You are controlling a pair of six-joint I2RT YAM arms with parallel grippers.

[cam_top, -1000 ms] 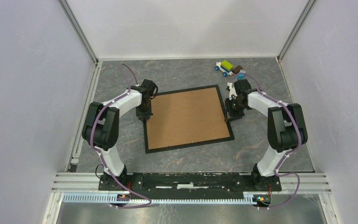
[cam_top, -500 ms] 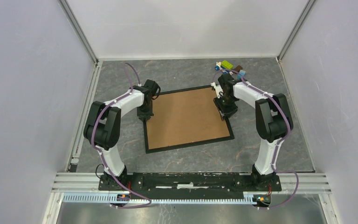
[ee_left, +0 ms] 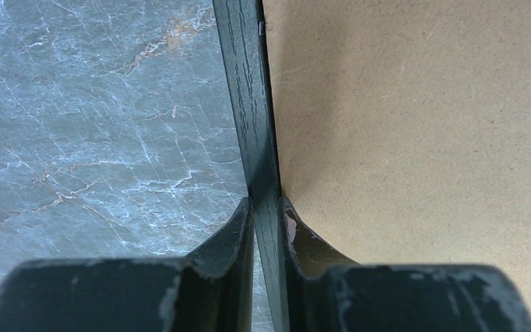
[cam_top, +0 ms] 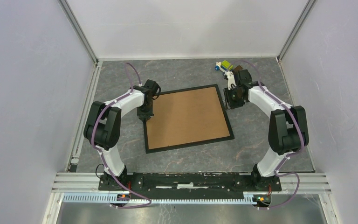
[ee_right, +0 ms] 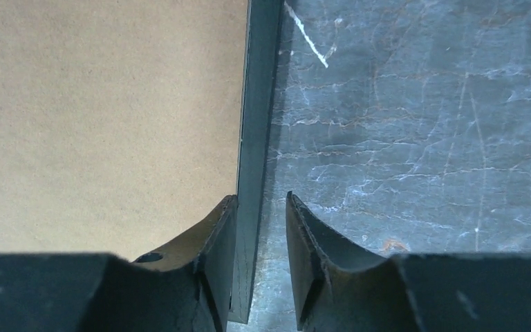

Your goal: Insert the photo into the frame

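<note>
At the left of the grey marbled table (cam_top: 186,161) the left arm (cam_top: 120,101) bends inward; the left gripper (ee_left: 266,207) is pinched tight on the left rail of the frame (cam_top: 189,143), one finger on the outer side over the table, the other on the inner side against the brown backing board (cam_top: 186,116); the frame lies flat in the middle of the table between the two arms, slightly turned, the board filling its opening; the right arm (cam_top: 265,99) curves in toward the far end of the frame's right rail; the right gripper (ee_right: 262,207) straddles that rail with narrow jaws, not closed on it, the inner finger just beside the rail over the board, the outer one apart from it with a strip of table showing between; behind that gripper sits a small toy car of coloured blocks (cam_top: 226,67), partly hidden by the arm
</note>
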